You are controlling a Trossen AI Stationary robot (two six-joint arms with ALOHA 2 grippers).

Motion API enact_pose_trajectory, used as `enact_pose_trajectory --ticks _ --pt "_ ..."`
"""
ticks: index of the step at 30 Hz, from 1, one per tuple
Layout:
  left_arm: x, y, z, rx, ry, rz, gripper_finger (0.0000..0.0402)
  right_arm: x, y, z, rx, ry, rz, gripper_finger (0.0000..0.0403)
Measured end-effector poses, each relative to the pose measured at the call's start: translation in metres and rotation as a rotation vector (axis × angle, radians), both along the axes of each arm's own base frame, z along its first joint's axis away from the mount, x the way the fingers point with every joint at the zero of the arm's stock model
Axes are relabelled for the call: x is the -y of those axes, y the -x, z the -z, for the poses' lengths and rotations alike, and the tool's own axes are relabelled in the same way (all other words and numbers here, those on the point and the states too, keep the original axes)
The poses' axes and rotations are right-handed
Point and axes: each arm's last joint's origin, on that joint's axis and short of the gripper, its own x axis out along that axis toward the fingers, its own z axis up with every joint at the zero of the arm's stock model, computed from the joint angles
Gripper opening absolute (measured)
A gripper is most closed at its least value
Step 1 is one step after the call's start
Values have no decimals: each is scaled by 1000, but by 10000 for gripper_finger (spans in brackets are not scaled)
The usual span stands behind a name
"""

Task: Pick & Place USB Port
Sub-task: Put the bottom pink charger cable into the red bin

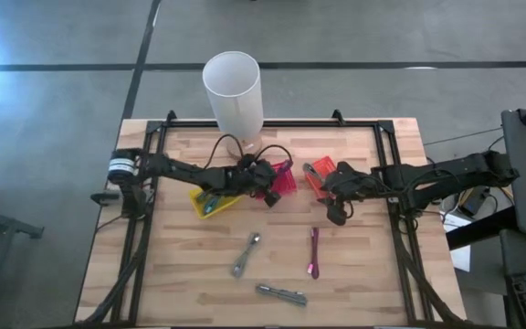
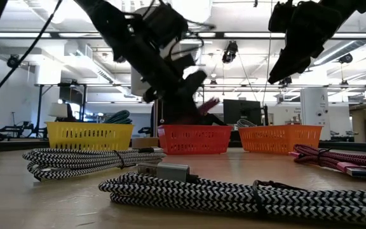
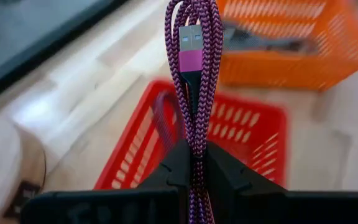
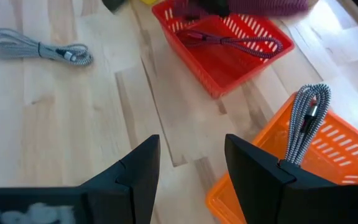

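three small baskets sat across the far half of the wooden table (image 1: 363,274), yellow (image 1: 215,202), red (image 1: 284,181) and orange (image 1: 320,173) from left to right in the high view, with a tall white cylinder (image 1: 234,90) standing behind them. the left gripper (image 3: 192,163) was clamped tight on a folded purple braided usb cable (image 3: 191,74), which rose upright between its dark fingers (image 3: 224,168) with the plug pointing up. in the left wrist view the cable hung over the red basket, the orange basket just beyond it. seen from table height, the left arm held that cable above the red basket's rim, clear of it. a second purple cable (image 4: 229,42) already lay coiled inside the red basket. the right gripper (image 4: 191,163) hovered with its fingers part open and nothing between them, over bare wood just beside the orange basket, where a grey-and-white braided cable (image 4: 306,121) stood looped against the wall. three more cables lay loose on the near half of the table: a grey one (image 1: 247,252), a purple one (image 1: 313,251) and another grey one (image 1: 281,293) closest to the front edge. in the low view, striped cables filled the foreground and a workshop with monitors showed behind the baskets.
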Motion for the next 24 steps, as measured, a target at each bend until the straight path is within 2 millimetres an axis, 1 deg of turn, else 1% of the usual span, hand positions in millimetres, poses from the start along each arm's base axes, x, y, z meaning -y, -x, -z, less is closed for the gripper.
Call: enact_pose_trajectory --ticks 2,7,12,15,20,24 --pt "-1 -1 7 -20 8 -7 30 0 0 -1 5 0 0 178" --pt "-1 -4 13 -23 8 -5 30 0 0 0 9 -34 36 178" --pt "-4 -3 14 -38 -12 2 35 0 0 0 13 -60 65 178" --pt "-7 -3 14 -41 -13 -6 50 0 0 1 14 -78 84 178" --pt "-14 -1 15 -51 -10 -23 88 0 0 6 4 -83 91 178" --pt "-14 -1 15 -58 -4 -19 115 0 2 10 -4 -104 116 178"
